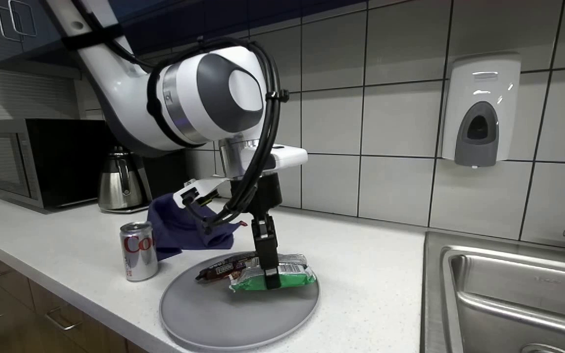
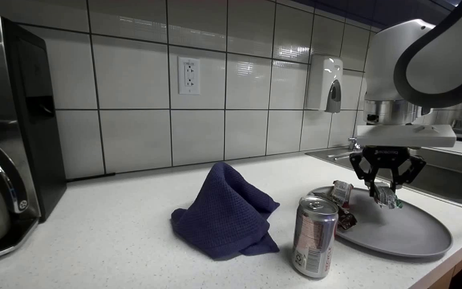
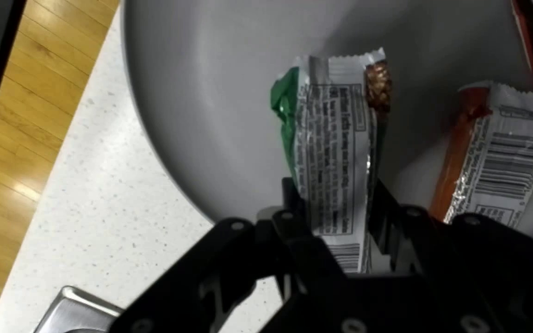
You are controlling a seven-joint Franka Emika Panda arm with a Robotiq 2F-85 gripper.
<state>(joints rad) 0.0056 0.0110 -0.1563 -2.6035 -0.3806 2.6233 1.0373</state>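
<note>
At the far left of an exterior view a microwave (image 1: 42, 162) stands with a steel carafe (image 1: 113, 189) to its right, both set back towards the wall, presumably to keep them out of the way. Left of centre, a silver soda can (image 1: 139, 260) stands upright on the worktop (image 1: 371, 289), resting on its base and so looking steady. Behind it, a dark blue cloth (image 1: 189, 230) lies bunched, its loose folds holding up a peak. At the lower middle a grey plate (image 1: 233, 318) lies flat, apparently gathering small wrapped bars in one spot: a brown-wrapped bar (image 1: 223, 268) sits towards its back edge, and the wrist view shows an orange-edged bar (image 3: 502, 162) just beside that one. To their right, under the robot arm (image 1: 179, 98), the jaws pinch a green-edged bar (image 1: 290, 280) around its mid-length. From the wrist view, its printed back faces up and the jaws press on its two long sides; I take that narrow width to be the easiest span to grip, with the ends roughly balanced. The bar seems raised just over the plate, though I cannot tell whether an end touches. Farther right, a soap dispenser (image 1: 481, 113) hangs on the wall, handy for the steel sink (image 1: 437, 294) below.
</note>
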